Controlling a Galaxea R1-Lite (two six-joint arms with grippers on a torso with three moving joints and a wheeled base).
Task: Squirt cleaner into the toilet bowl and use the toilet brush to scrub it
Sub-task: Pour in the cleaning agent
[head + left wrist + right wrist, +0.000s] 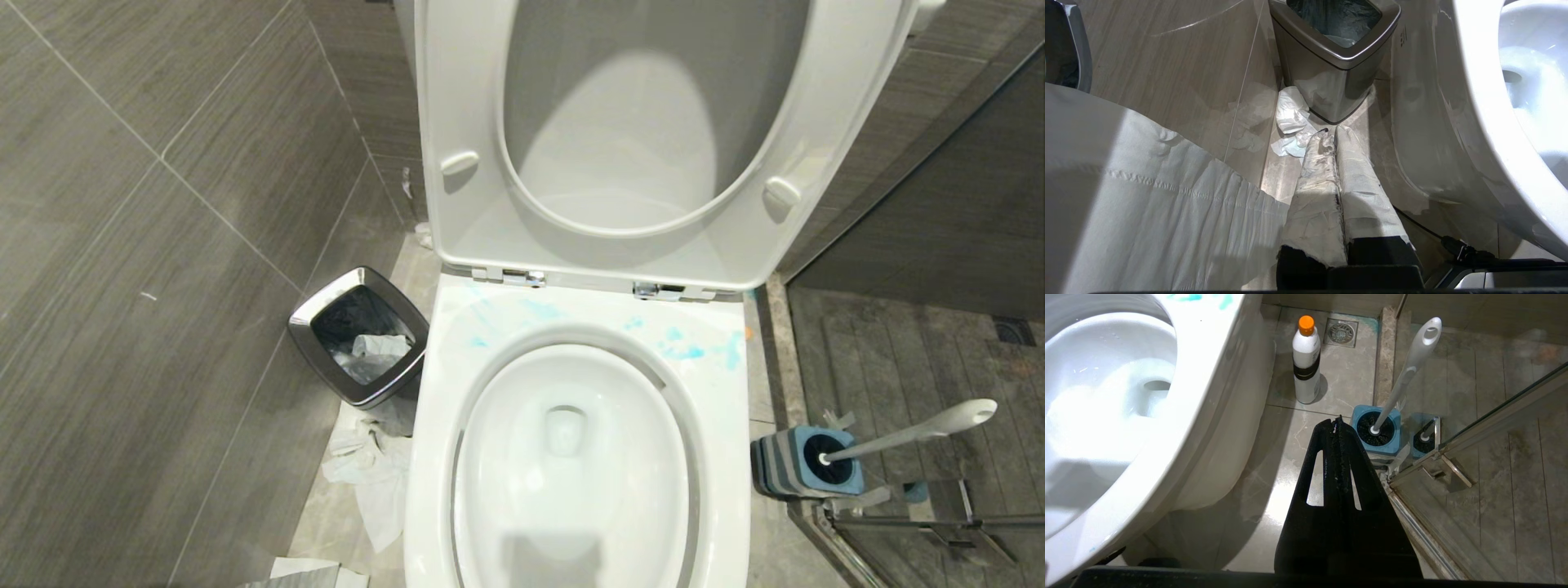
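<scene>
The white toilet bowl (457, 457) fills the middle of the head view, seat and lid raised, with blue smears on its back rim. The toilet brush (914, 434) leans in its blue-and-grey striped holder (788, 465) on the floor to the bowl's right. The cleaner (1305, 363), a white bottle with an orange cap, stands on the floor beside the bowl (1208, 375), beyond the brush (1408, 371). My right gripper (1337, 421) hangs shut and empty short of the holder (1376, 430). My left gripper (1331, 132), its fingers wrapped in white paper, is shut and empty left of the bowl (1474, 102). Neither arm shows in the head view.
A steel-rimmed trash bin (359, 335) (1337, 57) stands left of the toilet with crumpled tissue (367, 474) on the floor before it. A glass shower door with a metal frame (922, 518) (1457, 445) closes off the right. A floor drain (1341, 332) lies behind the bottle.
</scene>
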